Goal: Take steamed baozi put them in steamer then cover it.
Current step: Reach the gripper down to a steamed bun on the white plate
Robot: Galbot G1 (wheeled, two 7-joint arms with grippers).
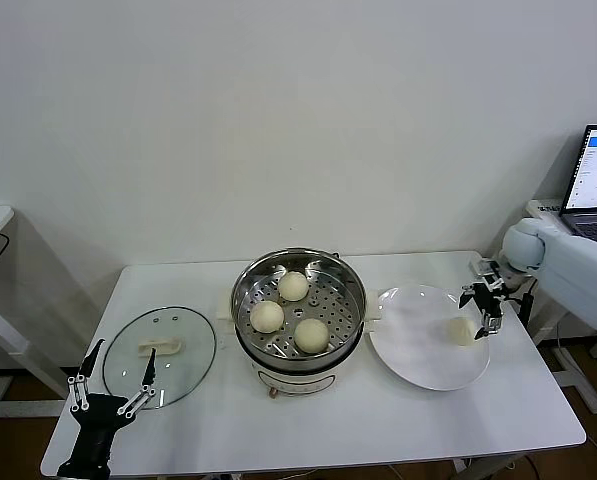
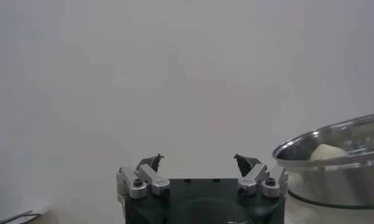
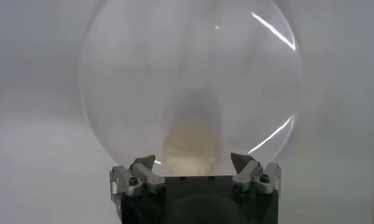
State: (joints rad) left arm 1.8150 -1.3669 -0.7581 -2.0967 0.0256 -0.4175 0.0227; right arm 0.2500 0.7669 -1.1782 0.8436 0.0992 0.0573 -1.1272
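Two hands are showing, both spread wide and gripping nothing. Nearest, the left hand (image 1: 111, 388) is waiting high above the front left edge of the bench (image 1: 308, 420), fingers pointing up, just in front of the lid (image 1: 160, 356). That lid is lying flat on the bench, left of the steamer: a round pane of clear glass with a thin metal rim and a cream bar handle at its centre.

Further in, the steamer (image 1: 298, 310) is sitting mid-bench, a shiny steel basket with a perforated floor on a cream pot base. Three buns (image 1: 311, 334) are resting inside it, smooth, pale and rounded, each apart from the others.

Right of the steamer, a flat white glossy plate (image 1: 418, 340) is carrying the fourth bun (image 1: 461, 331) near its right side. The right hand (image 1: 483, 300) is hovering just above and beside that bun, fingers angled down toward it; its wrist view is showing the bun between the open fingers, not yet touched.

By my reading, the step in hand is the pick of the last bun. Next move is calling for a short descent and a gentle close, since the dough looks soft and easily dented. Then comes a carry left to the free patch of basket floor, with the lid to follow.
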